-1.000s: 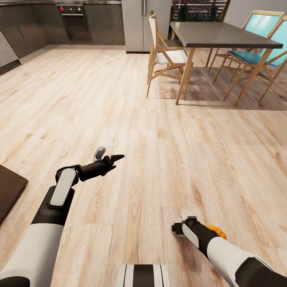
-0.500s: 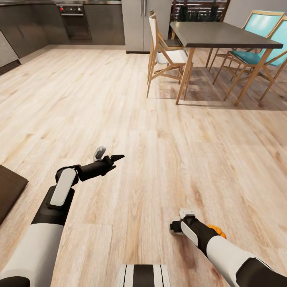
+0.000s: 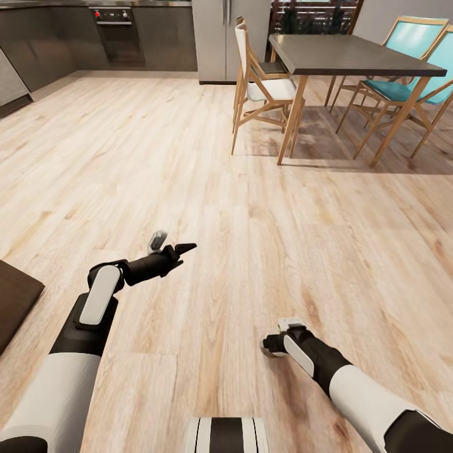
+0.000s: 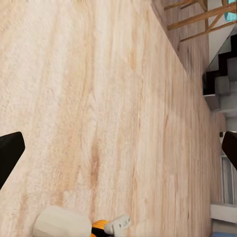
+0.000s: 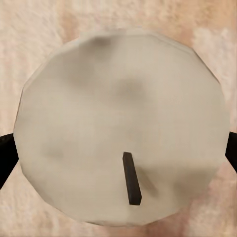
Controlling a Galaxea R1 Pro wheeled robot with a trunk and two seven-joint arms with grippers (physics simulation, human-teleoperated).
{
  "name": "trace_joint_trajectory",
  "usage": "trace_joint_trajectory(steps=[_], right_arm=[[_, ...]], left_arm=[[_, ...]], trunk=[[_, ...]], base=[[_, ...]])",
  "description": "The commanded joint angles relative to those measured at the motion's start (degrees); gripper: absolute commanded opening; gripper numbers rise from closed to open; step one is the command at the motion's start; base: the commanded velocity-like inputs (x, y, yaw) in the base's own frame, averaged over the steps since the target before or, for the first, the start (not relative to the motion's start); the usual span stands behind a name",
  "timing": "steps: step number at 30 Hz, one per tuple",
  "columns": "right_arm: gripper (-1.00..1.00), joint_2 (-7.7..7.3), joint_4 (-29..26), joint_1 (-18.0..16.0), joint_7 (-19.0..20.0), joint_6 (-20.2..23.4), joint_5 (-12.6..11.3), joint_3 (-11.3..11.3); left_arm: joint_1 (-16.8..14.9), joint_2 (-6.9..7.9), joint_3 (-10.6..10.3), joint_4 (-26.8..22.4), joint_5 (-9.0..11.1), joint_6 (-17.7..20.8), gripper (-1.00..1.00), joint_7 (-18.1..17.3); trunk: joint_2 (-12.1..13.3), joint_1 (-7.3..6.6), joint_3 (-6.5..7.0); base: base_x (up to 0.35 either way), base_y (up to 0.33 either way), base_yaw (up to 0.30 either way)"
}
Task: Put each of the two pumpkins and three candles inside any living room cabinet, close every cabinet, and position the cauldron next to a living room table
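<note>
A beige candle with a short dark wick is held flat-topped in my right gripper. It spans the whole gap between the two black fingers, which stand wide apart at its sides. In the left wrist view, the candle is held above the wooden floor with an orange pumpkin right beside it, under my right wrist. My left gripper is held out over bare floor, open and holding nothing. The cabinet and the cauldron are out of view.
A dark dining table with wooden chairs stands ahead to the right. Dark kitchen units and a fridge line the far wall. A dark brown slab lies at my left. Stairs appear in the left wrist view.
My right arm has shifted a little to the left and forward. The orange pumpkin that peeked out beside its forearm is now covered by the arm. The left arm has not moved.
</note>
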Motion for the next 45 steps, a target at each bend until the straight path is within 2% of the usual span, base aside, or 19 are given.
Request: trace_joint_trajectory(steps=[1,5,6,11,15,20,27,45], right_arm=[[-1.0,-0.02,-0.18,0.01,0.01,0.08,-0.02,-0.01],[-1.0,-0.08,-1.14,0.01,0.0,1.21,-0.04,-0.05],[-1.0,-0.31,-3.54,0.01,0.0,5.06,-0.05,-0.2],[-1.0,-0.51,-4.22,0.01,0.0,5.78,-0.13,-0.58],[-1.0,-0.51,-4.23,0.01,0.0,5.8,-0.13,-0.58],[-1.0,-0.51,-4.23,0.01,0.0,5.8,-0.09,-2.65],[-1.0,-0.51,-4.23,0.01,0.0,5.8,-0.05,-3.21],[-1.0,-0.42,-4.23,0.01,0.0,5.62,-0.05,-3.22]], left_arm=[[0.0,-0.03,-0.06,-0.09,-0.03,-0.01,1.0,0.0],[0.01,-0.5,-2.19,-0.38,-0.07,-0.18,1.0,-0.11],[-0.01,-0.62,-3.04,-0.42,-0.13,-0.3,1.0,-0.11],[-0.01,-0.64,-3.09,-0.02,-0.11,-0.4,1.0,-0.16],[-0.01,-0.68,-3.09,0.12,-0.05,-0.41,1.0,-0.16],[-0.01,-0.44,-3.12,-0.44,-0.25,-0.31,1.0,0.17],[-0.01,-0.35,-3.09,-0.52,-0.17,-0.24,1.0,0.1],[-0.01,-0.3,-2.98,-0.57,0.01,-0.23,1.0,0.09]], trunk=[[0.0,0.0,0.0],[0.0,0.0,0.0],[0.0,0.0,0.0],[0.0,0.0,0.0],[0.05,-0.1,0.88],[0.12,-0.23,1.99],[0.21,-0.41,3.54],[0.46,-0.88,7.53]], base=[[0.0,0.0,0.0],[0.0,0.0,0.0],[0.0,0.0,0.0],[0.0,0.0,0.0],[0.0,0.0,0.0],[0.0,0.0,0.0],[0.0,0.0,0.028],[0.0,0.0,0.265]])
